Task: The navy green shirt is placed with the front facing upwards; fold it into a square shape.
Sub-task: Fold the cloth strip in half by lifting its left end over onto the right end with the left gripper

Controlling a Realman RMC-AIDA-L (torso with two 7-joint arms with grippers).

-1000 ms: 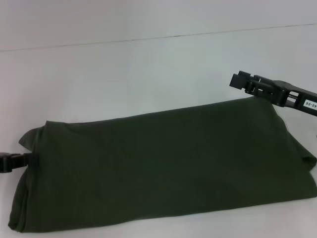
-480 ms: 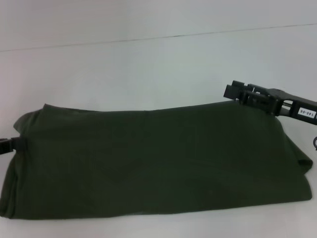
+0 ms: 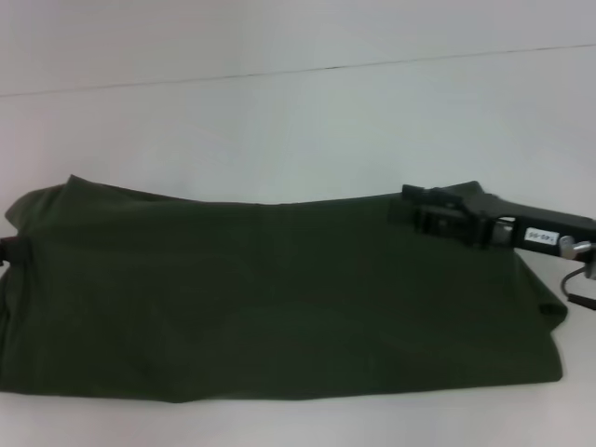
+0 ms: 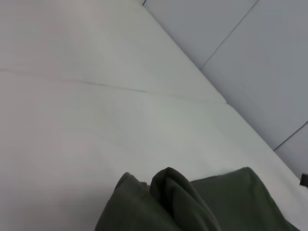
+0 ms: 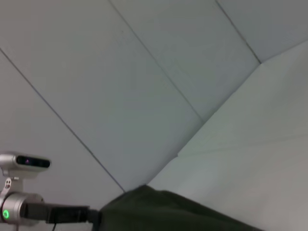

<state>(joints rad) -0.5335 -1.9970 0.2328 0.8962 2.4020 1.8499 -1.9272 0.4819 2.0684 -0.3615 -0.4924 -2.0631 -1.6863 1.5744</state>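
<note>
The navy green shirt (image 3: 279, 298) lies across the white table (image 3: 279, 121) as a long dark olive band, with no lettering or label showing. My right gripper (image 3: 414, 207) is at the band's far right corner, open over the cloth there. My left gripper (image 3: 6, 248) barely shows at the picture's left edge, at the shirt's left end, shut on it. A bunched fold of the shirt (image 4: 192, 202) fills the close part of the left wrist view. In the right wrist view, the shirt's edge (image 5: 163, 211) sits close to the camera.
The bare white tabletop stretches behind the shirt to a pale wall (image 3: 279, 33). A seam line (image 3: 298, 73) runs across the far table. A grey camera unit (image 5: 24, 162) with a green light appears in the right wrist view, beyond the cloth.
My right gripper has moved left and nearer to me. The left gripper has slid left, almost out of the picture. The shirt has shifted left and looks flatter and longer.
</note>
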